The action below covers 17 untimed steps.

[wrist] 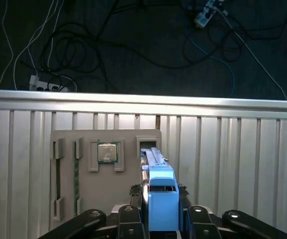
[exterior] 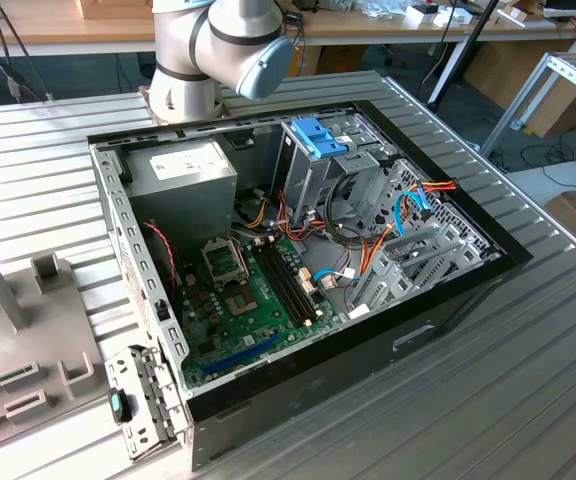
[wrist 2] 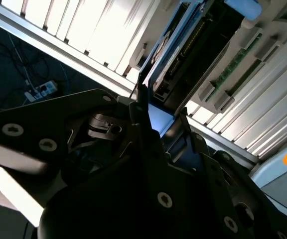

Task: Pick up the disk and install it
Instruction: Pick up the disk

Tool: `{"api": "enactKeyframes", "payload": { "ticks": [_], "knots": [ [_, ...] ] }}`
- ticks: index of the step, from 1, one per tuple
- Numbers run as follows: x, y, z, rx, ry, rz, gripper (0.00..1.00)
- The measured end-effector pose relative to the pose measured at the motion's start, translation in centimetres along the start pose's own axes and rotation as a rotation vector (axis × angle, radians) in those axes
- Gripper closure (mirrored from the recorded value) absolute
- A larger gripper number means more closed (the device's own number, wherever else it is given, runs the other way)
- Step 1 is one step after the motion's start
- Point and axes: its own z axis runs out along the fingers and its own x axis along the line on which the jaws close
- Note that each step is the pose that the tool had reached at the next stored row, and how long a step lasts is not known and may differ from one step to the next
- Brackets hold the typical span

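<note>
Claw (wrist: 162,198) pinches the disk (wrist: 161,191): in the first wrist view a dark finger (wrist: 144,196) sits tight on each side of the blue carrier, no gap visible. The disk stands on edge over the grey fixture tray (wrist: 98,194), in line w/ the tray's slot (wrist: 147,144); can't tell if it's lifted clear or still seated. Also on the tray, beside the disk: a CPU (wrist: 107,152) in its pocket and a RAM stick (wrist: 76,172) further along.

Second wrist view: the same grip, disk (wrist 2: 159,121) between the fingers of the claw (wrist 2: 161,112), label side edge-on.

Exterior view: tray (exterior: 28,350) lies on the ribbed metal table (exterior: 528,400). Open PC case (exterior: 448,300) is on the exterior view's right of the tray, w/ motherboard (exterior: 248,300), PSU (exterior: 183,170) and a drive cage holding blue carriers (exterior: 320,138). Arm base (exterior: 183,60) stands beyond the case, well apart from the tray.
</note>
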Motion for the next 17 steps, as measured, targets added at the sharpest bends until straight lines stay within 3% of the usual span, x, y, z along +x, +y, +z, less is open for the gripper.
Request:
{"api": "enactKeyframes", "payload": {
  "ticks": [3,5,9,10,17],
  "knots": [
    [-0.05,0.02,-2.47,0.0,0.0,0.0,0.64],
    [-0.07,0.03,-3.41,0.0001,0.0,0.0,0.64],
    [-0.12,0.06,-6.11,0.0,0.0,0.0,0.64],
    [-0.13,0.06,-6.43,0.0001,0.0,0.0,0.64],
    [-0.21,0.06,-10.5,0.0001,-0.0001,0.0,0.64]
  ]
}}
